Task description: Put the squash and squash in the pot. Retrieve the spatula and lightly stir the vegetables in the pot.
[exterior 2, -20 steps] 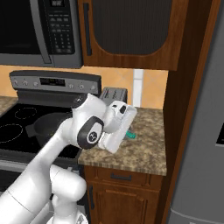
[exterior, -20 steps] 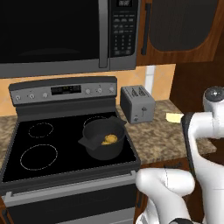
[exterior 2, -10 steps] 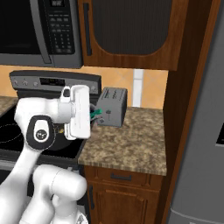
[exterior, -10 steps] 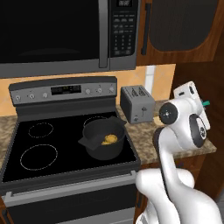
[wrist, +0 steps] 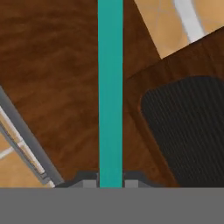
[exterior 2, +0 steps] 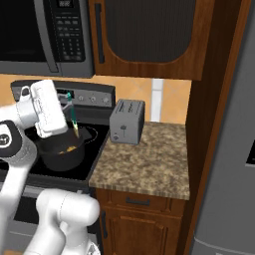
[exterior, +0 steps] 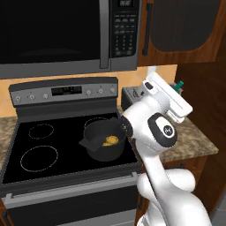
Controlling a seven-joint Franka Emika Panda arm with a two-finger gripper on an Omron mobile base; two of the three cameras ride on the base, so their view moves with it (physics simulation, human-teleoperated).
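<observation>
The gripper point(wrist: 110, 183) is clamped on the spatula point(wrist: 110, 87), whose teal handle runs straight up between the two fingers point(wrist: 83, 179) in the hand view, against brown cabinet wood and a dark ribbed door panel. In the right base view the gripper point(exterior 2: 68, 118) hangs at the end of the white hand above the stove point(exterior 2: 94, 137), and the spatula point(exterior 2: 72, 117) sticks out of it, teal handle uppermost and pale blade pointing down toward the pot point(exterior 2: 62, 152); the blade does not touch the rim. The pot sits well away from the fingers, farther back and lower, on the stove's right side, with yellow-orange squash point(exterior 2: 66, 148) lying inside. From the left base view, the pot point(exterior: 103, 142) stands on the black cooktop point(exterior: 39, 150) with squash point(exterior: 110, 141) on its bottom, partly behind the arm's elbow, while the handle tip of the spatula point(exterior: 178, 86) shows past the far end of the hand, near the cabinet. A grey toaster point(exterior 2: 127, 121) stands on the speckled counter point(exterior 2: 149, 159) to the right of the stove, well apart from the fingers, and a microwave point(exterior: 57, 35) hangs above the stove.
</observation>
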